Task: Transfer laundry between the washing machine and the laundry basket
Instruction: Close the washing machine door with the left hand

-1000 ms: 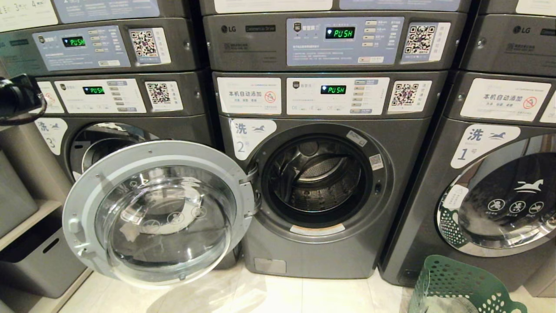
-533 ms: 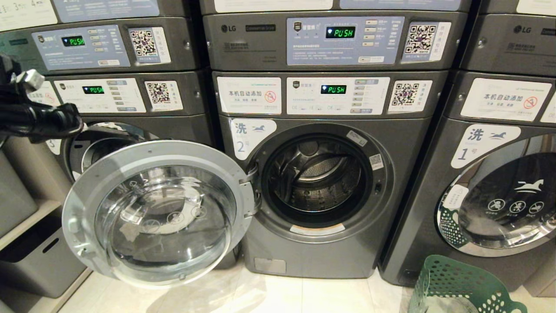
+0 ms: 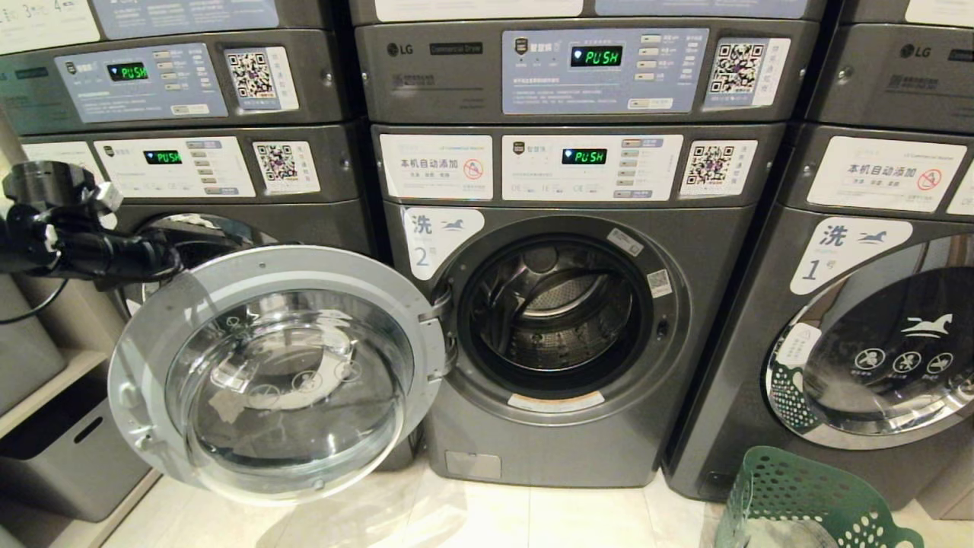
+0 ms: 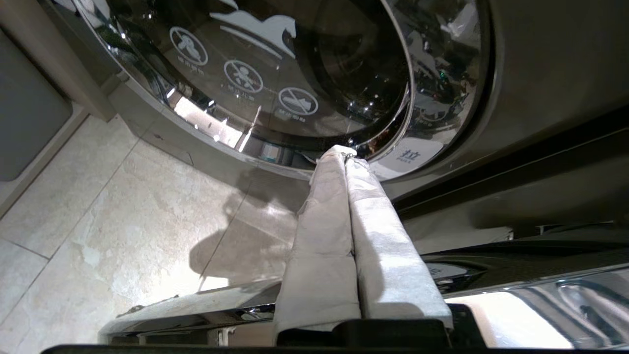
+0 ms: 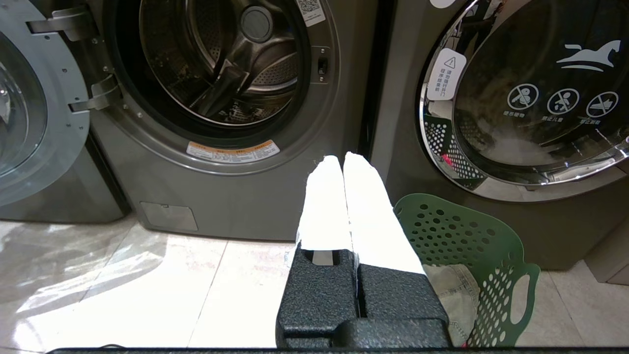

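The washing machine (image 3: 578,449), numbered 2, stands in the middle with its round glass door (image 3: 274,373) swung open to the left. Its drum (image 3: 559,316) shows no clothes. My left gripper (image 3: 163,262) hovers shut and empty just above the open door's upper left rim; in the left wrist view its taped fingertips (image 4: 344,152) are pressed together. The green laundry basket (image 3: 806,495) sits on the floor at the lower right. In the right wrist view the basket (image 5: 462,236) holds a pale khaki garment (image 5: 454,290). My right gripper (image 5: 342,160) hangs shut and empty beside the basket.
Machine 3 (image 3: 228,221) stands behind the open door at left, and machine 1 (image 3: 875,342) at right has its door closed. Dryers are stacked above. Grey bins (image 3: 68,457) sit on low shelves at far left. The pale tiled floor (image 3: 494,517) lies before the machines.
My left arm has come in from the left edge, moving right and down to the open door's upper rim. The door, the basket and the right arm have not moved.
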